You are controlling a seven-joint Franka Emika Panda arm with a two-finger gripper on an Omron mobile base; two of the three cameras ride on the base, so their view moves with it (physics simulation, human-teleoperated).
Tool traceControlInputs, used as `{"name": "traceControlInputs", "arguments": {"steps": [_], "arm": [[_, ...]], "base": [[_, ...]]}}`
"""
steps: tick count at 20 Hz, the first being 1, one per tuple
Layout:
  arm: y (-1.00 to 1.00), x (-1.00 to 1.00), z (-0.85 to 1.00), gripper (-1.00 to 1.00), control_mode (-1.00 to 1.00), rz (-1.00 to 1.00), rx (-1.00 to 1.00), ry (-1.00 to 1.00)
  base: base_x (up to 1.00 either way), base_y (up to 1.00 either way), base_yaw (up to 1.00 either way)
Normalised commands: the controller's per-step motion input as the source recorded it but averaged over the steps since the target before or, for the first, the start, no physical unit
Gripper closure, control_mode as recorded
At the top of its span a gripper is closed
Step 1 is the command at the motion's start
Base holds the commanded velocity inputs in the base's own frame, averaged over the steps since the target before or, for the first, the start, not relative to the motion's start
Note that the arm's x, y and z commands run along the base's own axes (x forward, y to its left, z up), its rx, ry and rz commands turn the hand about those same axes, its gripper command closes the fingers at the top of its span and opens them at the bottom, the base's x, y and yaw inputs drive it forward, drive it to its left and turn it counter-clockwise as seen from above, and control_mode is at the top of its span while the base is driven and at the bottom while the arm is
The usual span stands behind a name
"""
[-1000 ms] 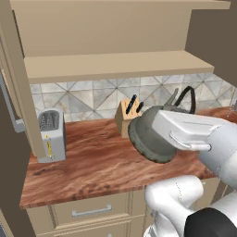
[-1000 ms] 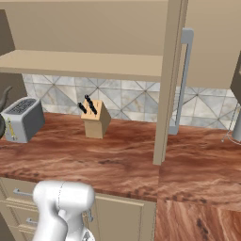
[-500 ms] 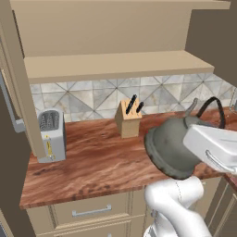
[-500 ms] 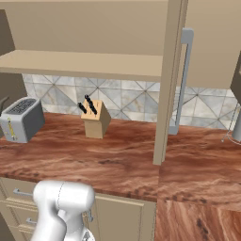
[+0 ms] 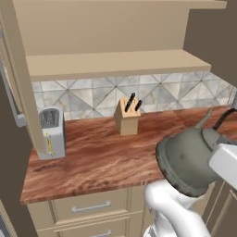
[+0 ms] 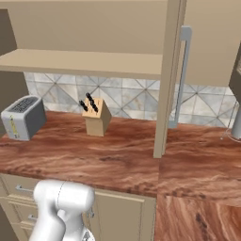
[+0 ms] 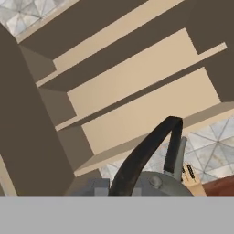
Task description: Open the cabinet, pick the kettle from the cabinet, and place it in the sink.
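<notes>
Two steps look done: the cabinet [image 5: 111, 62] stands open and we have the kettle [image 5: 185, 159] out, tilted in the air over the counter's [image 5: 92, 162] front edge. Our gripper is clamped shut on its handle [image 7: 146, 153]. Next we must carry it to the sink.

Left and right base views: behind, facing down onto shared reddish wood-grain counter [image 5: 92, 162]; hand view close, tilted upward.
</notes>
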Motion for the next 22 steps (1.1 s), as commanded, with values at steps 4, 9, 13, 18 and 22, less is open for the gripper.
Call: {"name": "traceControlInputs", "arguments": {"steps": [4, 9, 13, 18, 22], "arm": [[0.00, 0.00, 0.00, 1.00, 1.00, 0.00, 0.00, 0.00], [0.00, 0.00, 0.00, 1.00, 1.00, 0.00, 0.00, 0.00], [0.00, 0.00, 0.00, 1.00, 1.00, 0.00, 0.00, 0.00], [0.00, 0.00, 0.00, 1.00, 1.00, 0.00, 0.00, 0.00], [0.00, 0.00, 0.00, 1.00, 1.00, 0.00, 0.00, 0.00]], "base": [[-0.56, -0.17, 0.00], [-0.63, -0.17, -0.01], [-0.69, -0.08, -0.02], [-0.73, -0.01, -0.07], [-0.71, 0.00, -0.14]]}}
